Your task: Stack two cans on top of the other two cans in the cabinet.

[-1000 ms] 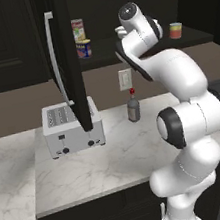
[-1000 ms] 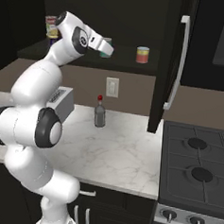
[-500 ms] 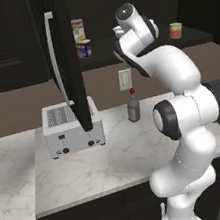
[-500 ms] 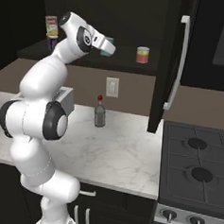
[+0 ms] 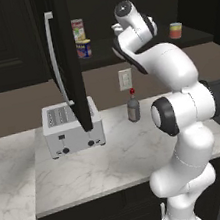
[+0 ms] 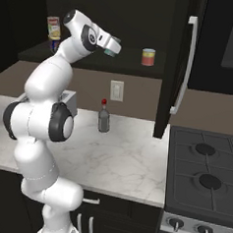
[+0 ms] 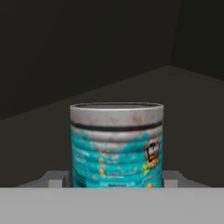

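Observation:
In the hand view the teal-blue can [image 7: 117, 146] with a silvery rim stands upright on the cabinet's dark shelf [image 7: 183, 96]. My gripper [image 7: 117, 179] is shut on it, a fingertip [image 7: 54, 178] pressed to each side low down. From the right base view the gripper [image 6: 112, 45] reaches into the cabinet [image 6: 173, 68] around that can [image 6: 112, 51]. The red, white and yellow can [image 5: 78, 29] sits on top of the blue and yellow can at the shelf's left. The red-orange can [image 5: 175, 30] stands alone at the right.
The cabinet door [image 5: 71, 62] hangs open over the worktop, its silver bar handle [image 5: 55, 65] facing me. Below stand a toaster [image 5: 72, 128] and a grey bottle with a red cap [image 5: 133, 107] on the marble worktop [image 5: 116, 166]. A stove [image 6: 203, 169] lies to the right.
The jaws have closed from wide open onto the teal-blue can. The arm has shifted, but the other cans have stayed where they were.

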Motion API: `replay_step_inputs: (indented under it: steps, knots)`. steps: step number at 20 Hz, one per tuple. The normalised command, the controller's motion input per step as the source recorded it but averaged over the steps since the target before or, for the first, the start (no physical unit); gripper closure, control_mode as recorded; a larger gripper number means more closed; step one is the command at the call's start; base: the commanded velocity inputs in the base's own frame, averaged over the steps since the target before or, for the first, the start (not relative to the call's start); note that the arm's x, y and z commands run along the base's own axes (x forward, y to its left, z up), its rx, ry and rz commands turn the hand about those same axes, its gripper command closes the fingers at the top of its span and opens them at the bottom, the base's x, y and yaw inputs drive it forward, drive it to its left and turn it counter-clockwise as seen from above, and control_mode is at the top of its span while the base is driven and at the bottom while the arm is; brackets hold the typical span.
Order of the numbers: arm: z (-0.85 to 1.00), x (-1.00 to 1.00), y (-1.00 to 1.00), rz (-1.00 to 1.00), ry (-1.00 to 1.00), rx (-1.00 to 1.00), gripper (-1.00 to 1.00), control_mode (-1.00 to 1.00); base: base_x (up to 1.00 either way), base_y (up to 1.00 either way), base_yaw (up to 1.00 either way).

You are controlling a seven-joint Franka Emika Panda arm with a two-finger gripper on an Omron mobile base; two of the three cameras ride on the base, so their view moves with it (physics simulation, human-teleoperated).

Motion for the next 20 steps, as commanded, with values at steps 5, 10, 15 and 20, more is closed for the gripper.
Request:
replay_step_inputs:
  steps: [5, 10, 15, 20]
  knots:
    - [-0.08, -0.11, -0.09, 0.0, 0.0, 0.0, 1.0, -1.0, 0.0, 0.0, 0.0]
    - [-0.05, -0.35, -0.07, 0.0, -0.05, 0.0, 1.0, -1.0, 0.0, 0.0, 0.0]
    - [0.0, -0.47, -0.02, 0.0, -0.25, -0.05, 1.0, -1.0, 0.0, 0.0, 0.0]
    - [0.04, -0.29, -0.08, -0.01, -0.28, -0.12, 1.0, -1.0, 0.0, 0.0, 0.0]
